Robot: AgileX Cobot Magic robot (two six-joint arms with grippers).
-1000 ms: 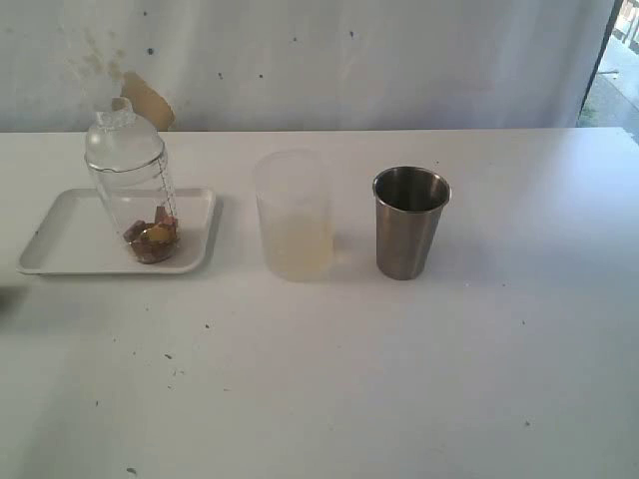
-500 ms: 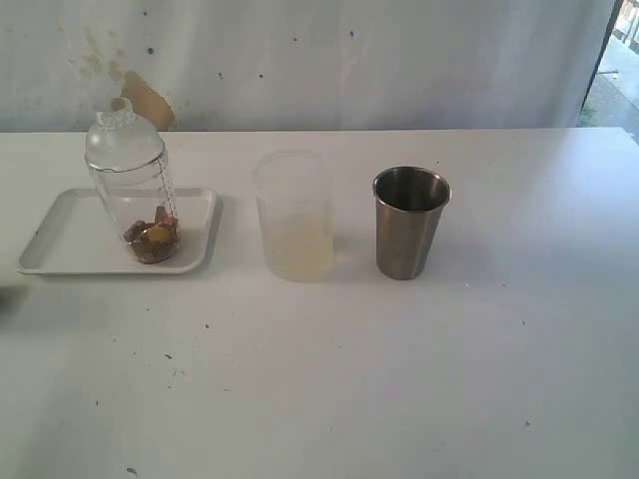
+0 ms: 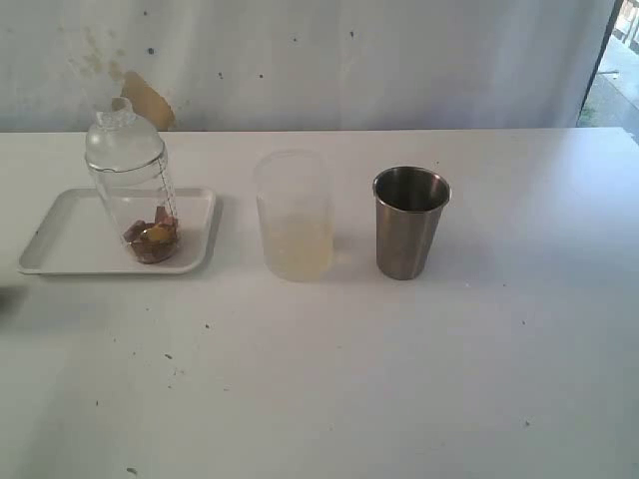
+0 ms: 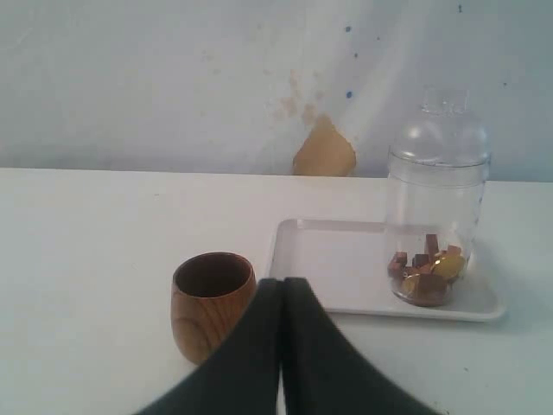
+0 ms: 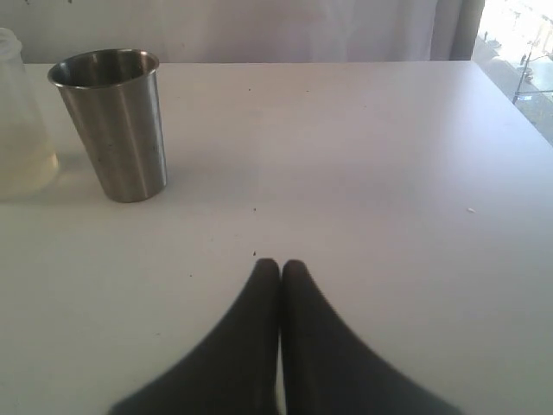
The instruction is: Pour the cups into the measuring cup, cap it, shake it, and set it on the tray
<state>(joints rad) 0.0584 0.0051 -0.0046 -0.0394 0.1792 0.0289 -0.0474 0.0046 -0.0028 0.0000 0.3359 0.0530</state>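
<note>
The clear measuring cup (image 3: 138, 190) stands capped with a domed lid on the white tray (image 3: 70, 235), brown and yellow pieces in its bottom; the left wrist view shows the measuring cup (image 4: 435, 207) on the tray (image 4: 337, 259) too. The steel tumbler (image 3: 409, 222) stands upright at mid-table, and the right wrist view has the tumbler (image 5: 112, 125) as well. The wooden cup (image 4: 210, 303) stands beside the tray, close to my left gripper (image 4: 282, 285), which is shut on nothing. My right gripper (image 5: 280, 266) is shut and empty over bare table. Neither gripper appears in the exterior view.
A frosted plastic cup (image 3: 294, 215) with a little pale liquid stands between the tray and the steel tumbler. A white wall with a brown patch (image 3: 150, 100) backs the table. The table's right edge (image 5: 518, 112) borders a bright opening.
</note>
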